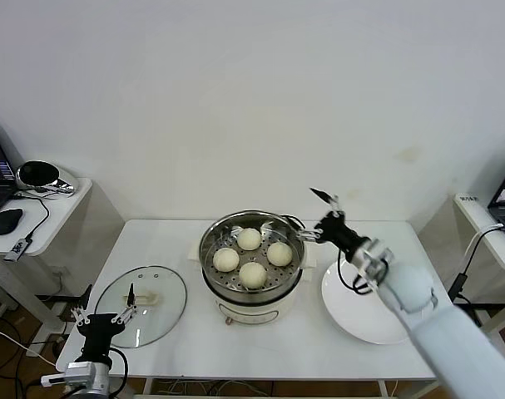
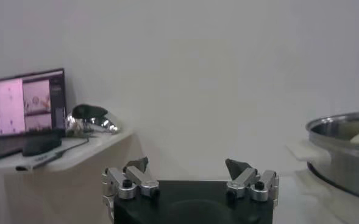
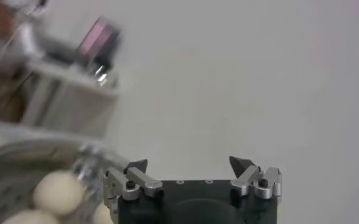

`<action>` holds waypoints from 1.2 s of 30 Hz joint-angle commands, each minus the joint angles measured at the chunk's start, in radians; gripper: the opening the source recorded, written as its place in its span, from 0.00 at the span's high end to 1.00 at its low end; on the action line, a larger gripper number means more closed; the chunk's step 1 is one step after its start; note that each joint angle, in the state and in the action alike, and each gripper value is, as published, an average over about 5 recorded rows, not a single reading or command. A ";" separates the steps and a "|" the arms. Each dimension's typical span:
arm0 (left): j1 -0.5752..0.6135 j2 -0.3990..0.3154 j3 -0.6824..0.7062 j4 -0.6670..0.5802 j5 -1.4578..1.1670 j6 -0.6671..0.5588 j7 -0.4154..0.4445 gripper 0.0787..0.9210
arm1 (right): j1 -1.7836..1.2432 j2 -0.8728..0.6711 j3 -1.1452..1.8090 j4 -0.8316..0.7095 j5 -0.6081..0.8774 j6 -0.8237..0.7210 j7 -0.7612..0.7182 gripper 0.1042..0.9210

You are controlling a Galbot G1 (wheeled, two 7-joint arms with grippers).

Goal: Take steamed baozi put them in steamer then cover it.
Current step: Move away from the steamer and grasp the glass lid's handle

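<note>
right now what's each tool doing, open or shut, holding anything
left tool: open, empty, over the near edge of the cover.
right tool: open, empty, beside the steamer rim.

white table (image 1: 194, 349) — steamer (image 1: 252, 293), cover (image 1: 141, 305), plate (image 1: 360, 312)

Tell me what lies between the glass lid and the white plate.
In the head view, the steamer holding four baozi stands between the lid and plate.

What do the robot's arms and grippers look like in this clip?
The right arm has a smooth white shell, a silver wrist section and looping black cables. The right gripper and left gripper match: black body, silver hinged knuckles with screws, dark pointed fingertips.
</note>
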 commanded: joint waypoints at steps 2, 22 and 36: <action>0.009 0.063 -0.006 0.125 0.711 -0.078 -0.022 0.12 | -0.540 0.417 0.597 0.088 -0.140 0.183 0.024 0.12; -0.248 0.229 0.076 0.494 1.364 -0.084 -0.002 0.12 | -0.680 0.476 0.785 0.166 -0.122 0.052 0.235 0.12; -0.409 0.229 0.112 0.631 1.387 -0.086 0.017 0.12 | -0.692 0.479 0.778 0.150 -0.128 0.081 0.241 0.12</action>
